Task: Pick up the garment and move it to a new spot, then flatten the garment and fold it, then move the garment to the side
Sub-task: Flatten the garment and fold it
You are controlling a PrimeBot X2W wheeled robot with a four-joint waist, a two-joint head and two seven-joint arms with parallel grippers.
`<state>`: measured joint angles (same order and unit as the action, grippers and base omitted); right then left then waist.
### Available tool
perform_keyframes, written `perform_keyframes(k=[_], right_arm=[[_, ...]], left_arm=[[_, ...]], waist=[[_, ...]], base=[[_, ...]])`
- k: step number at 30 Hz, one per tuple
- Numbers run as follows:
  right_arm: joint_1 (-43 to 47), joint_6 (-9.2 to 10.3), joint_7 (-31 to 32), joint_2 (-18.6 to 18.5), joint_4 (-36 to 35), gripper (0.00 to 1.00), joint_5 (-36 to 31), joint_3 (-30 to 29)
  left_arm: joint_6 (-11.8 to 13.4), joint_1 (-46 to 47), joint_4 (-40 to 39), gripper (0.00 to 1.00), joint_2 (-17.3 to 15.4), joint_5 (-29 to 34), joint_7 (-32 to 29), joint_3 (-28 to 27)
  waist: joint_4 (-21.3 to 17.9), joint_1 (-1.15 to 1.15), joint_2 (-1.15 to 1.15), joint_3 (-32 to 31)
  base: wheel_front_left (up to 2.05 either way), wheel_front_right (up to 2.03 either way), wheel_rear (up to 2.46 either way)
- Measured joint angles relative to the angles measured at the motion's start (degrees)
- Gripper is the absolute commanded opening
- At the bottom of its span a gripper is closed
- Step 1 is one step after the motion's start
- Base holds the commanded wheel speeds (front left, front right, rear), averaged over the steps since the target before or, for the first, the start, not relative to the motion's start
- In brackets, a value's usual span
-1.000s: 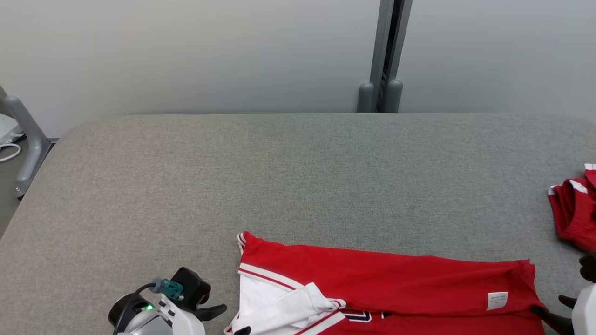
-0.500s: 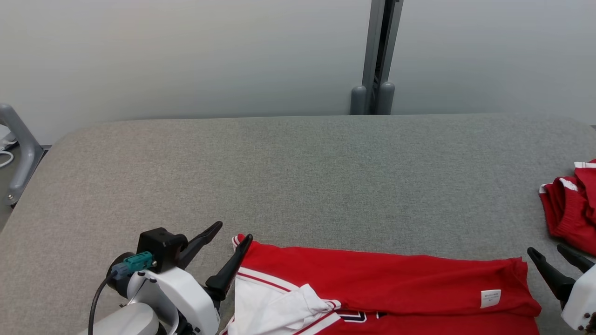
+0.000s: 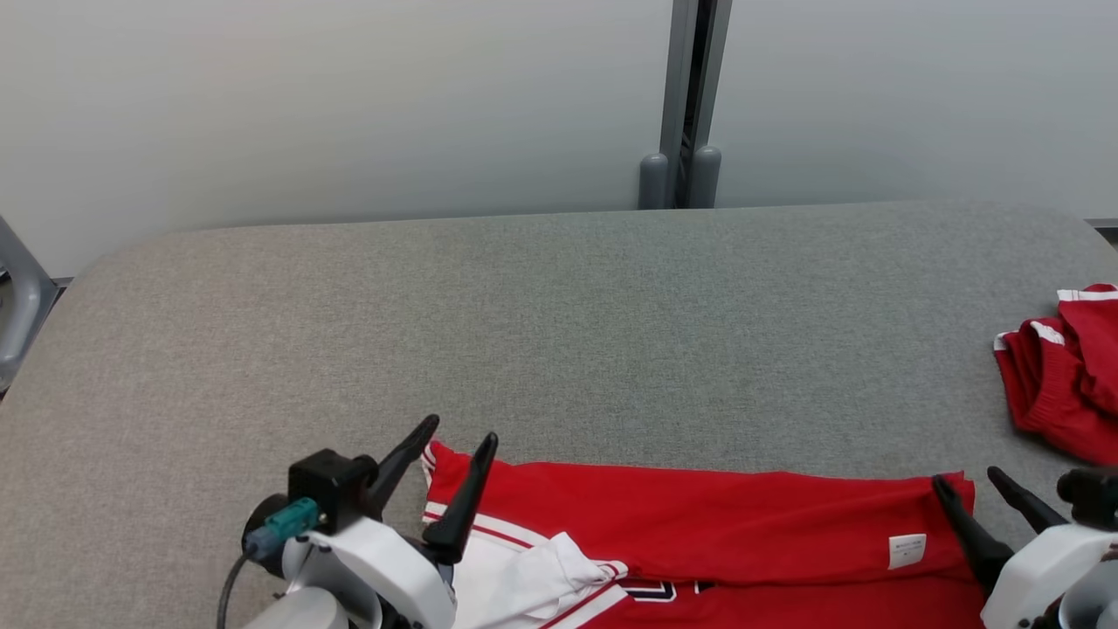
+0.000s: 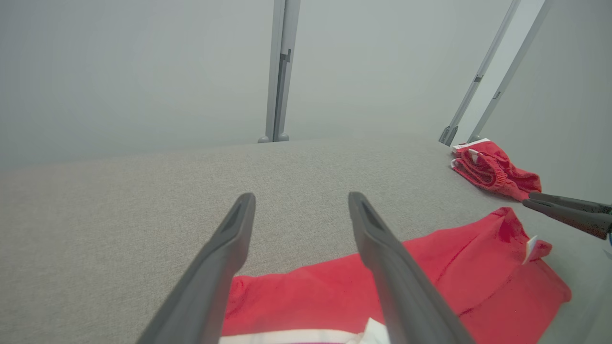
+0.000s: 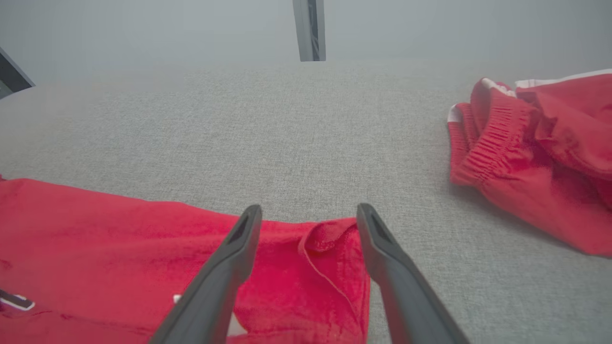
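Left end effector [image 3: 463, 428] agape; garment [image 3: 699, 515] beneath.

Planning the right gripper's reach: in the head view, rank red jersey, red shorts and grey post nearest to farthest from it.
From the right gripper:
1. red jersey, at its fingertips.
2. red shorts, to its right.
3. grey post, at the far wall.

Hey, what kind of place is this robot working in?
Probably a lab or test room for garment folding: a broad grey fabric-covered table, plain pale wall panels with a grey post, and a red jersey and red shorts laid out.
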<state>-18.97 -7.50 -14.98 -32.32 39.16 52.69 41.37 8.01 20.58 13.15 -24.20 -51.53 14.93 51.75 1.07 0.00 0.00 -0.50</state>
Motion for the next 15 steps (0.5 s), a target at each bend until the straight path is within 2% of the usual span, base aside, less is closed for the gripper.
perform_keyframes(k=[5,9,15], right_arm=[[4.7,0.0,0.0,4.2,1.0,1.0,-10.8,-8.7],[6.7,0.0,0.0,6.6,2.9,1.0,-14.7,-12.6],[7.8,0.0,0.0,9.3,6.4,1.0,-16.5,-16.7]], left_arm=[[-2.8,-3.3,2.4,1.0,3.1,4.4,0.1,-2.0],[-3.9,-4.2,2.9,1.0,4.6,6.3,0.1,-3.3],[-5.5,-5.2,4.2,1.0,6.2,8.2,0.1,-4.5]], waist=[[-0.2,0.0,0.0,0.0],[-0.1,0.0,0.0,0.0],[0.3,0.0,0.0,-0.1]], base=[[0.0,0.0,0.0],[0.0,0.0,0.0],[0.0,0.0,0.0]])
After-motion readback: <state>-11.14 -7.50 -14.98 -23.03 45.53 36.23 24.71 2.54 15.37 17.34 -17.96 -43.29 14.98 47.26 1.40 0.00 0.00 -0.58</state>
